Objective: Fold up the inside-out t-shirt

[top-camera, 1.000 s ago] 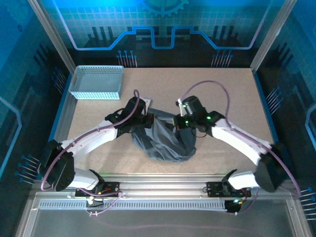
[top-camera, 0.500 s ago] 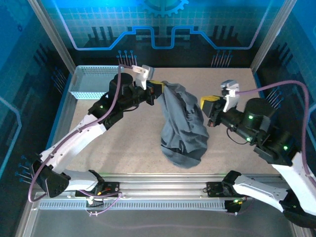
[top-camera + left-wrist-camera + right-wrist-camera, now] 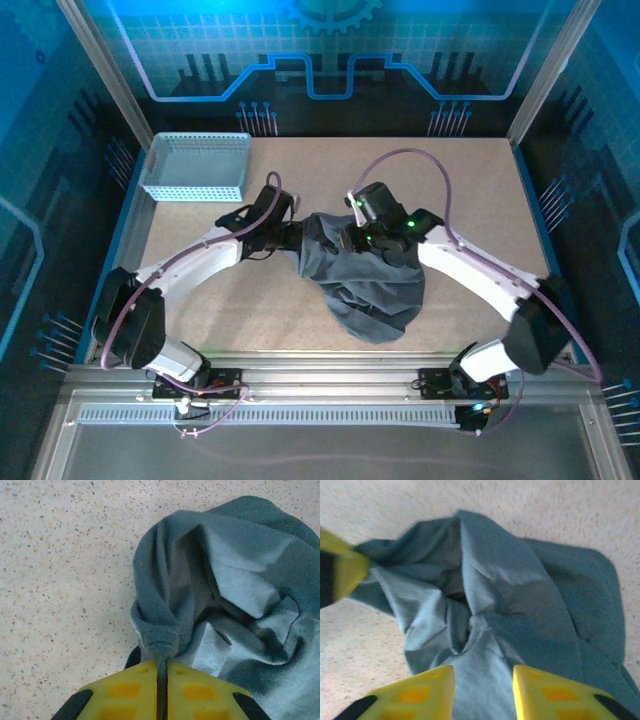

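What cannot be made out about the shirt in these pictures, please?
- Top view: t-shirt sleeves and collar, lost in bunched folds.
- Left wrist view: cloth pinched in the left gripper, hidden inside its closed jaws.
- Right wrist view: blurred; t-shirt cut off at the bottom edge.

A robot lab cell. My left arm (image 3: 190,265) and right arm (image 3: 470,275) are bolted to an aluminium rail (image 3: 320,378) at the near edge of a speckled table (image 3: 480,190). Aluminium posts (image 3: 100,58) frame it; blue panels (image 3: 420,40) printed with circuit lines and a gear wall it on three sides. Purple cables (image 3: 400,153) trail along both arms, and a mesh basket (image 3: 195,165) stands in the far left corner.
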